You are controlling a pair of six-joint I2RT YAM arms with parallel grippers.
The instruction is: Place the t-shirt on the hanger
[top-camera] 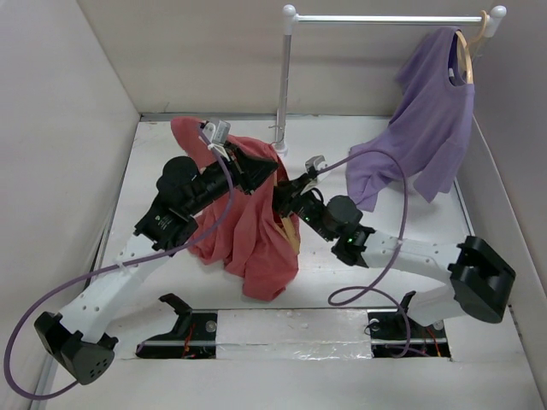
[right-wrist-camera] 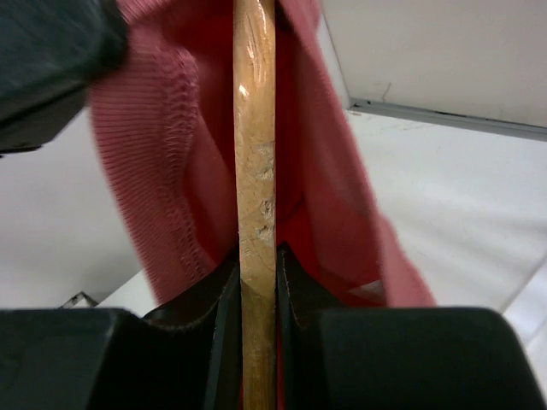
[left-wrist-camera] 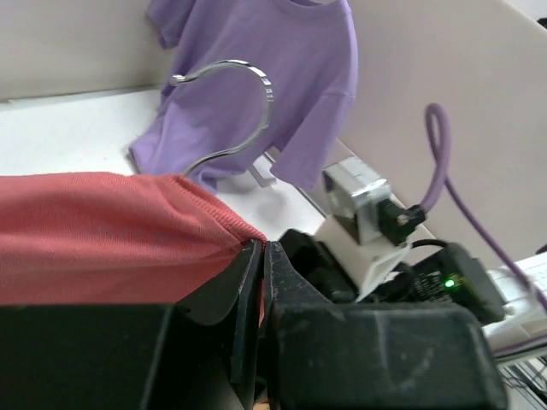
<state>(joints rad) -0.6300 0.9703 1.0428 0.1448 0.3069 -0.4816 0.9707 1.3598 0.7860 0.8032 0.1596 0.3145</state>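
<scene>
The coral-red t-shirt hangs bunched between both arms above the table's middle. My left gripper is shut on a fold of the t-shirt's edge, the jaws pinching the cloth. My right gripper is shut on the orange-tan wooden hanger, which stands upright between its jaws with the t-shirt draped around it. A bit of the hanger's wood shows under the cloth. Its metal hook rises above the red cloth in the left wrist view.
A purple t-shirt hangs on a paler wooden hanger from the white rail at the back right; it also shows in the left wrist view. The rail's post stands behind the grippers. Purple cables loop near both arms.
</scene>
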